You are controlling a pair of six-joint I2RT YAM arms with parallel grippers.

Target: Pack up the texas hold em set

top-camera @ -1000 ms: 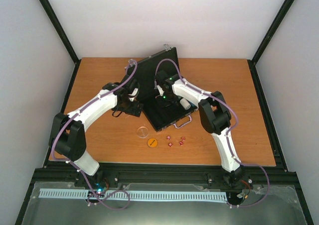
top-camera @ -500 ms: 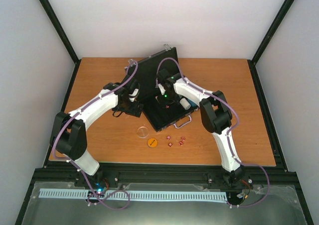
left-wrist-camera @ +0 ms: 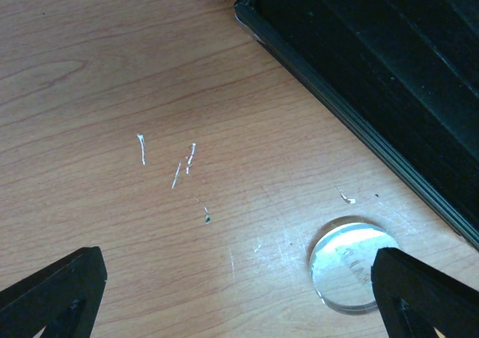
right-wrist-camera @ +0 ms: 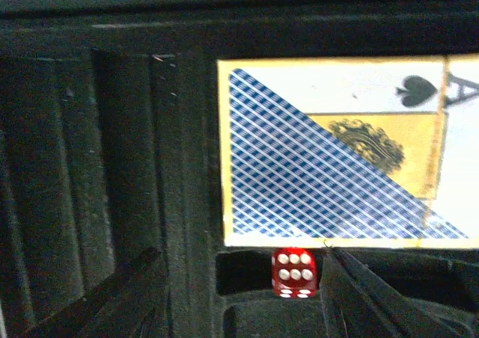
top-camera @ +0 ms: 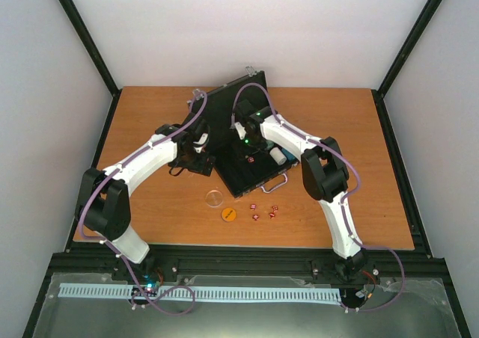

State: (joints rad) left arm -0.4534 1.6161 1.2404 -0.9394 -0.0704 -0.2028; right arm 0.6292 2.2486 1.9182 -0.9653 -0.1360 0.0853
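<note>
Briefcase (top-camera: 239, 140) lies open on the worktop (top-camera: 359, 166) from above; four dice (top-camera: 263, 211), orange disc (top-camera: 228, 214), clear disc (top-camera: 214, 197) unpacked outside. Left wrist: fingers (left-wrist-camera: 60, 293) spread, empty. Right wrist: fingers (right-wrist-camera: 127, 293) parted around one die (right-wrist-camera: 293, 272), seemingly slotted beside the card box (right-wrist-camera: 337, 151).

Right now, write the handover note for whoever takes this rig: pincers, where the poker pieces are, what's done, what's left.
Left pincer: open, empty, over the wooden table, near the clear round disc.
Right pincer: open, inside the open black briefcase, fingers either side of one small red die, apparently not gripping it.
Done: the blue-white card box and that die sit in the case's slots.
Left: four red dice, the orange round disc and the clear disc lie on the table in front of the case. Pack them, then shut the lid.
</note>
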